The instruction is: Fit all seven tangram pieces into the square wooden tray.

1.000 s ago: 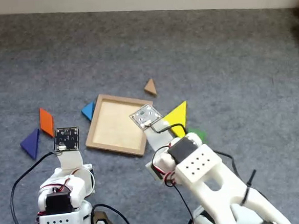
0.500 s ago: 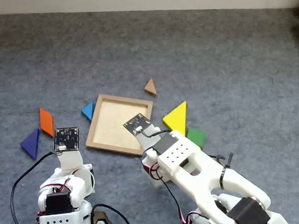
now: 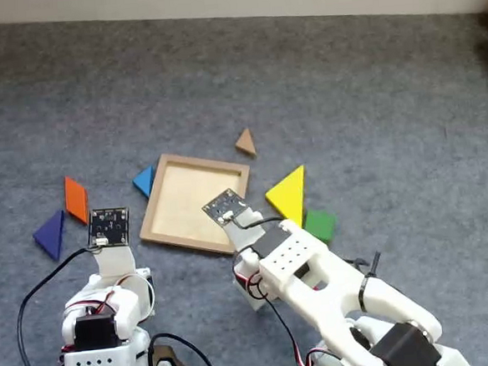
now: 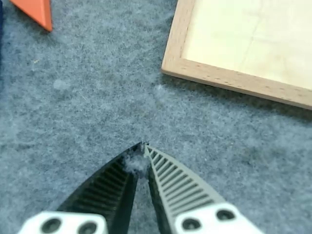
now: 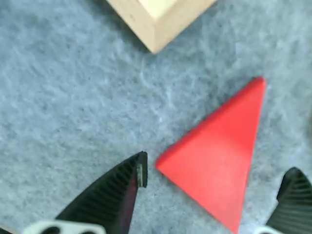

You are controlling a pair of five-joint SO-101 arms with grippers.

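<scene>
Movement: our right gripper (image 5: pixel 217 175) swung off the yellow triangle (image 3: pixel 291 195) toward the tray (image 5: pixel 151 27) corner, now spread wide around a red triangle (image 5: pixel 214 141); we guess a grab's next.

Right arm (image 3: pixel 293 262) drew back and swung leftward; wrist went from tray's (image 3: pixel 189 241) right corner to its near edge. Green piece (image 3: pixel 321 225) now uncovered beside yellow triangle (image 3: pixel 291 195). Last half second: slight settling.
</scene>
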